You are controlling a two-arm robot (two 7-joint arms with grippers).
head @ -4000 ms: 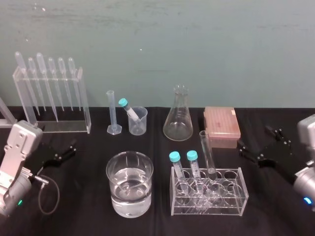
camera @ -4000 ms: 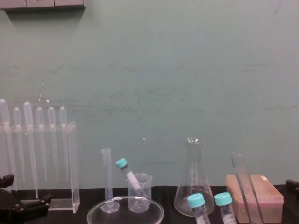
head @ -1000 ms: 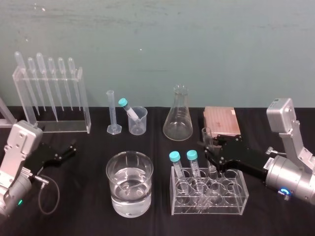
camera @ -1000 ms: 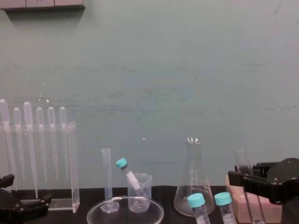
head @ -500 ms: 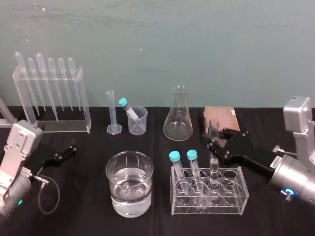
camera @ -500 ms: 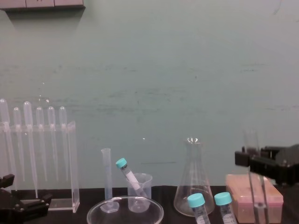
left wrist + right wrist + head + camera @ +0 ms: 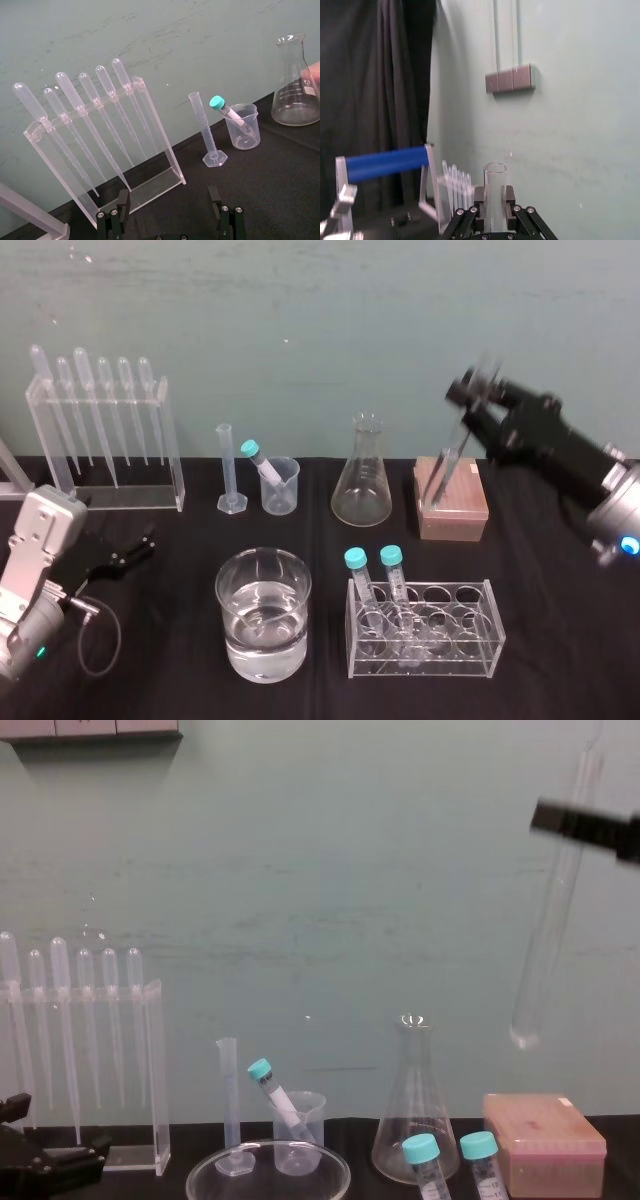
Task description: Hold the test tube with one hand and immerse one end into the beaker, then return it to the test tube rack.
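Right gripper [image 7: 474,400]: my fingers [image 7: 470,216] clamped on the test tube [image 7: 450,462] near its mouth, with the tube tilted, high above the pink box [image 7: 451,502]. Pending: dip in the water-filled beaker [image 7: 262,650], then return to the clear test tube rack [image 7: 470,632]. Left gripper [image 7: 140,545]: fingers apart, empty, parked at the left of the table [image 7: 560,640].

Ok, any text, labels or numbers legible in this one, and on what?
Nothing legible.
conical flask: pale printed marks on its wall, too blurred to read.
graduated cylinder: faint scale lines, no readable numbers.
teal-capped tube in the small beaker: label patch too small to read.
test tube, held up by the right gripper: plain glass, no marking.
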